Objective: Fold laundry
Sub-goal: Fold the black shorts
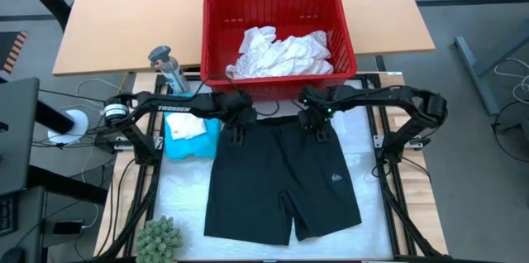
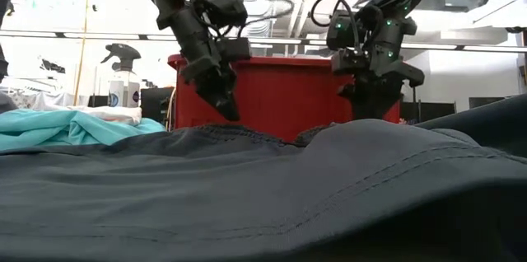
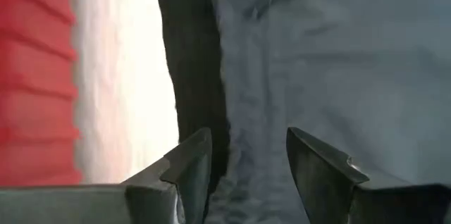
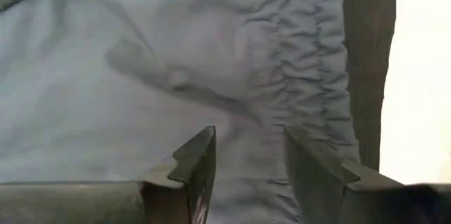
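Observation:
The black shorts (image 1: 281, 180) lie spread flat on the white mat, their waistband (image 1: 277, 121) toward the red basket. My left gripper (image 1: 235, 135) hangs open just above the waistband's left end (image 3: 243, 76), its fingertips clear of the cloth in the low view (image 2: 229, 112). My right gripper (image 1: 318, 129) stands open over the waistband's right part (image 4: 303, 62), fingers pointing down. A teal garment (image 1: 192, 137) with a white piece on it lies left of the shorts. White garments (image 1: 281, 52) lie in the basket. My right gripper (image 2: 370, 107) has its fingertips right at a raised fold of the shorts near the waistband (image 2: 370, 126); I cannot tell whether they touch the cloth. The fingers come from above, both over the cloth, one of them over the gathered band.
The red basket (image 1: 219, 23) stands just beyond the waistband, close behind both grippers. A spray bottle (image 1: 168, 69) stands at the far left. A small green plant (image 1: 159, 238) sits at the near left corner. The mat's metal frame (image 1: 388, 172) runs along both sides.

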